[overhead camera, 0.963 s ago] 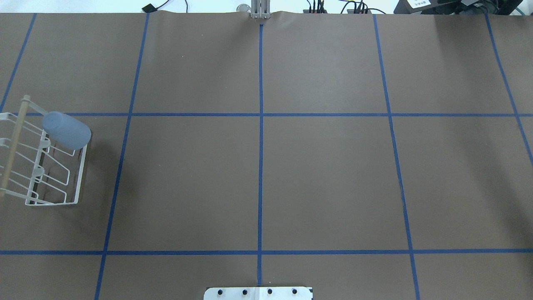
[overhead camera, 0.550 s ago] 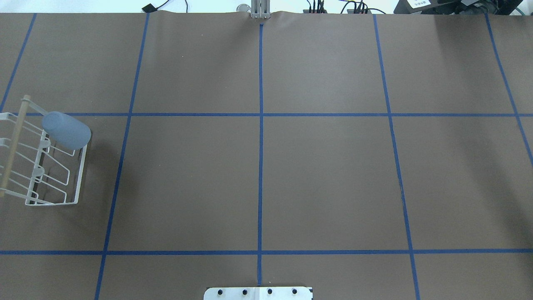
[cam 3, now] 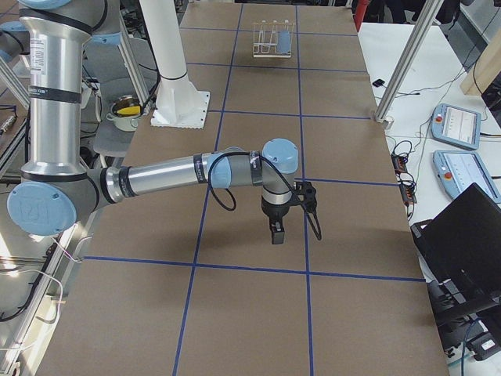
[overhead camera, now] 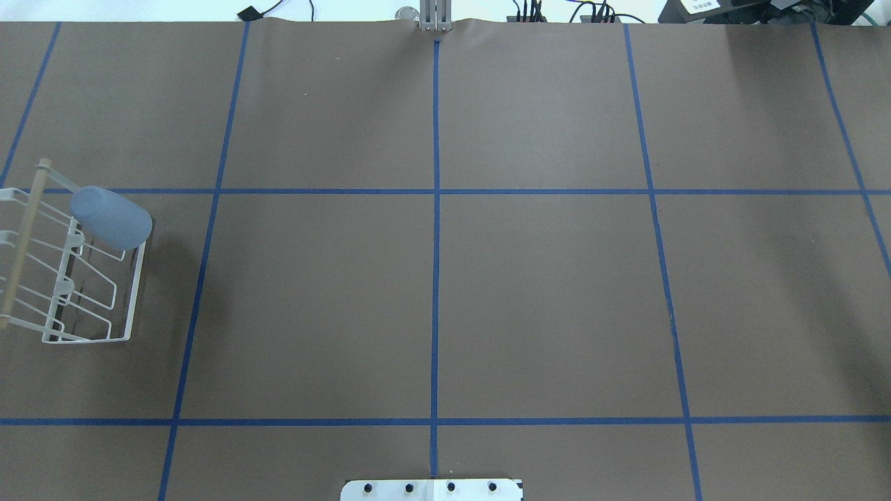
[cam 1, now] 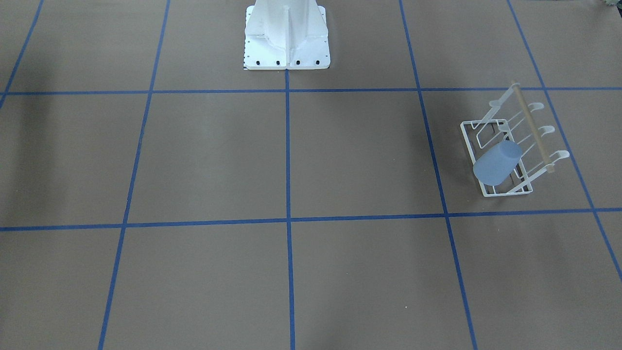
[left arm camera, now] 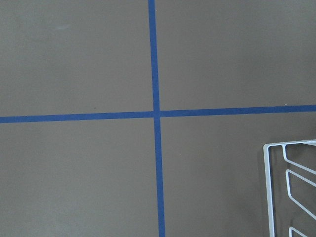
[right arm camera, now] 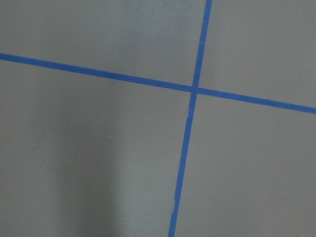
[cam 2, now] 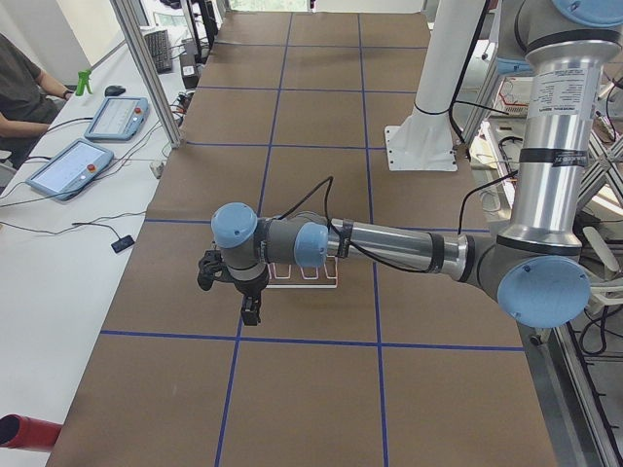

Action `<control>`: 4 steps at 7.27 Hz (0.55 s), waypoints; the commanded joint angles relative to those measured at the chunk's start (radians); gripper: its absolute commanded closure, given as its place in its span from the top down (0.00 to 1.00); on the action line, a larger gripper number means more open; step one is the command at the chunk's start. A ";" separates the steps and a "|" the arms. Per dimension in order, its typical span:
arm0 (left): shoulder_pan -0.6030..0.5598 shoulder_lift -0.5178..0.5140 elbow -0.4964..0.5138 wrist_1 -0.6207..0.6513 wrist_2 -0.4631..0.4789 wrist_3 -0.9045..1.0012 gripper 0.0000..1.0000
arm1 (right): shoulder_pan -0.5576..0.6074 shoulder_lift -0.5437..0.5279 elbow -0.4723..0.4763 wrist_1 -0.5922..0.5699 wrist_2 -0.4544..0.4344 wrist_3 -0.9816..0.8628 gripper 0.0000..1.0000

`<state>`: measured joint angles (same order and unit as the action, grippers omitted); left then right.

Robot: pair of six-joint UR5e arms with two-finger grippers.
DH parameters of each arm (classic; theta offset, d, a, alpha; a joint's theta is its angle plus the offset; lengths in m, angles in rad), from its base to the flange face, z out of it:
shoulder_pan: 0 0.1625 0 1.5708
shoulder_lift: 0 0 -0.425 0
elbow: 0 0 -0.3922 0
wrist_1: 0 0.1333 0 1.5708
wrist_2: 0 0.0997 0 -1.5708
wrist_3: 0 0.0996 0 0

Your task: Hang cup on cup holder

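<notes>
The cup point(overhead camera: 111, 218) hangs slanted on a prong of the rack point(overhead camera: 26, 236), near the left tool point(cam 2: 251, 313) and well apart from the right tool point(cam 3: 276, 231). Whether either tool is open, I cannot tell. Light, slick plastic, I reckon; grip its sidewall.

The table point(overhead camera: 543, 292) has a brown cover, and blue tape lines point(overhead camera: 436, 278) cut it into big squares. Beside it is a white side table point(cam 2: 58, 233) with two tablets point(cam 2: 116, 117) and a sitting person point(cam 2: 19, 92). A black laptop point(cam 3: 462, 235) stands off to one side.
</notes>
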<state>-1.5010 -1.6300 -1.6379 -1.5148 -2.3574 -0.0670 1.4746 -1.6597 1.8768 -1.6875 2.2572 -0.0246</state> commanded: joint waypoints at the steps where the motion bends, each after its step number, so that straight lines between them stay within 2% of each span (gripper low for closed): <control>1: -0.001 0.001 0.001 -0.001 -0.020 0.004 0.98 | -0.014 0.004 0.001 0.002 -0.004 0.000 1.00; 2: -0.002 0.021 0.000 -0.025 -0.020 0.012 0.98 | -0.016 0.004 0.002 0.002 -0.004 0.002 1.00; 4: -0.001 0.163 0.030 -0.329 -0.017 0.001 0.98 | -0.016 0.006 0.002 0.002 -0.005 0.000 1.00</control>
<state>-1.5027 -1.5494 -1.6329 -1.6636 -2.3754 -0.0573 1.4595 -1.6548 1.8785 -1.6859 2.2525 -0.0241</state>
